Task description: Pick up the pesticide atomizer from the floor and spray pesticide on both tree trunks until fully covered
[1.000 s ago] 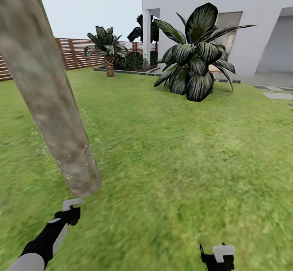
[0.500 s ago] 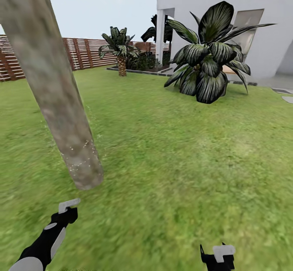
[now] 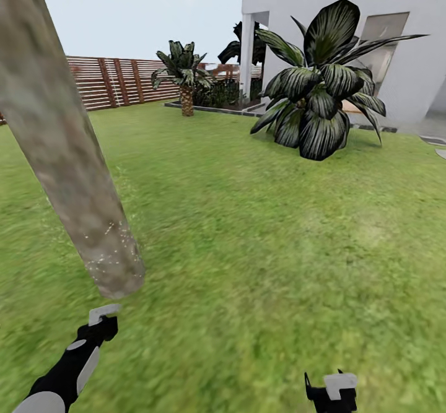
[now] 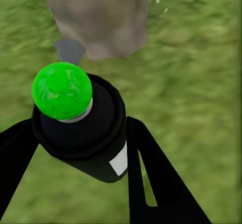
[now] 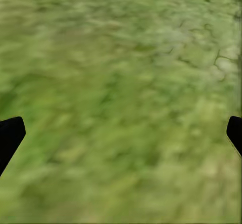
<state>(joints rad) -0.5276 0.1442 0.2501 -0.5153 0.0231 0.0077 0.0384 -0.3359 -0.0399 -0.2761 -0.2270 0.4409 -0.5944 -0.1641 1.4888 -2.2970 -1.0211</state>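
You are in the spraying step. Your left pincer holds the pesticide atomizer, its black fingers closed against the dark body and the green cap facing the camera. In the head view that pincer sits just near of the tree trunk, at the near left of the lawn. Fine white specks of pesticide dot only the trunk's base; the bark above looks bare.

Your right pincer hangs wide open over plain grass, holding nothing.

My read: 1 trunk is barely started, and the 2nd tree is not in sight. Next you likely need to raise the nozzle up the trunk, keeping it aimed at the bark. The striped plant by the white house is no target.
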